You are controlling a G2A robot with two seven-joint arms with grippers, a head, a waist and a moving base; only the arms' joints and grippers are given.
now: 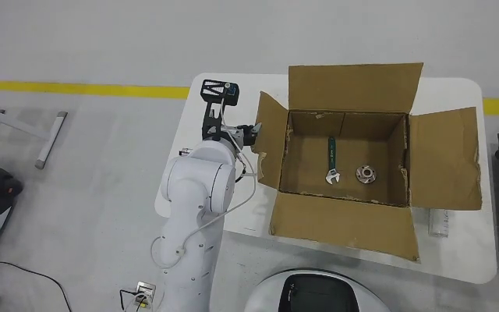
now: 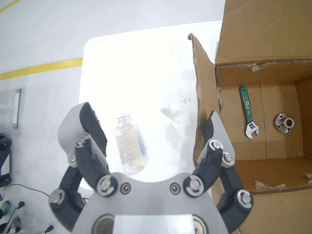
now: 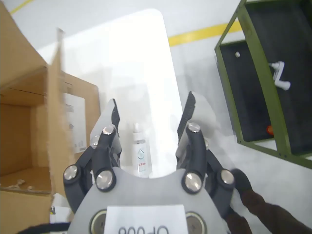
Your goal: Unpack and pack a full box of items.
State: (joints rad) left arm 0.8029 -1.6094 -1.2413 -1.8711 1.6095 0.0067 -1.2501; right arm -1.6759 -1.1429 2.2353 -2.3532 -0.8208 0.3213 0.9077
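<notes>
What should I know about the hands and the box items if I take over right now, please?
Left hand open, empty, above the clear bottle lying on the table beside the box.
Right hand open, empty, above the white bottle on the box's other side.
In the box: wrench and metal flange.
Two bottles out, two items inside; whether unpacking or packing, I cannot tell.

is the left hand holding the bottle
No, the left hand is open and empty, and the bottle lies on its side on the table beneath it.
</notes>
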